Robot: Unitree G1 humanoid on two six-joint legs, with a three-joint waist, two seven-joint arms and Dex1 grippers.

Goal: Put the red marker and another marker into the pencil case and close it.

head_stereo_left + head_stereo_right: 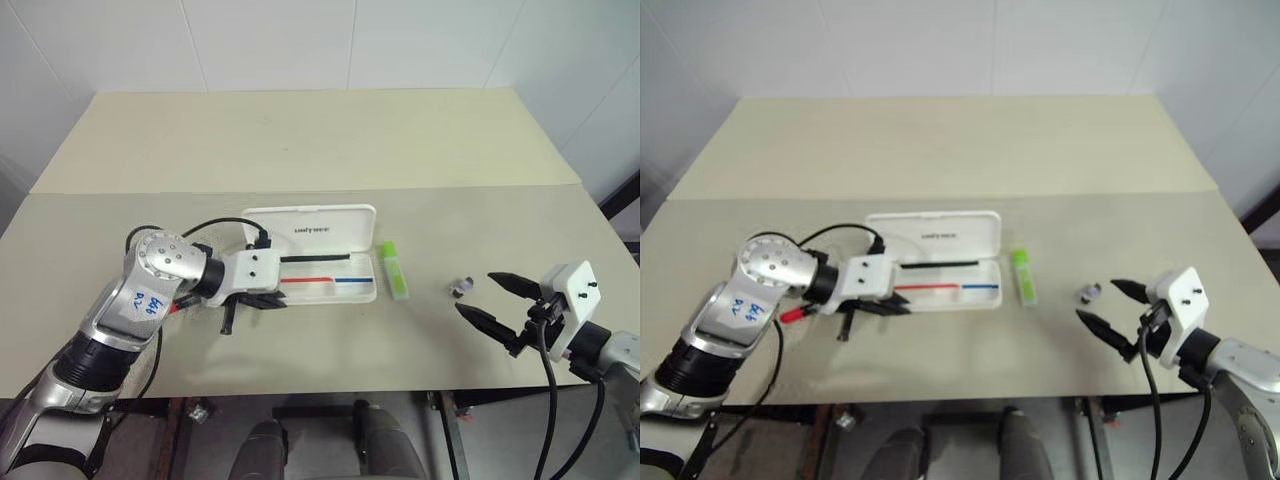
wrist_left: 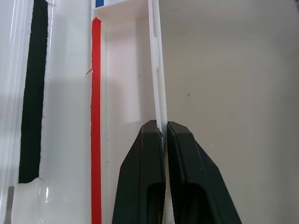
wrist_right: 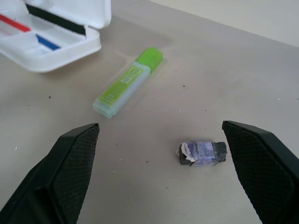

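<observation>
Table edge (image 1: 300, 385), open case (image 1: 320, 250) well inside.

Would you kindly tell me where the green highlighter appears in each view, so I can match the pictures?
Left eye view: green highlighter, just right of the open pencil case.
Right eye view: right of centre, beside the case.
Left wrist view: not in it.
Right wrist view: upper middle.
Shared landmark: the case's red stripe.
</observation>
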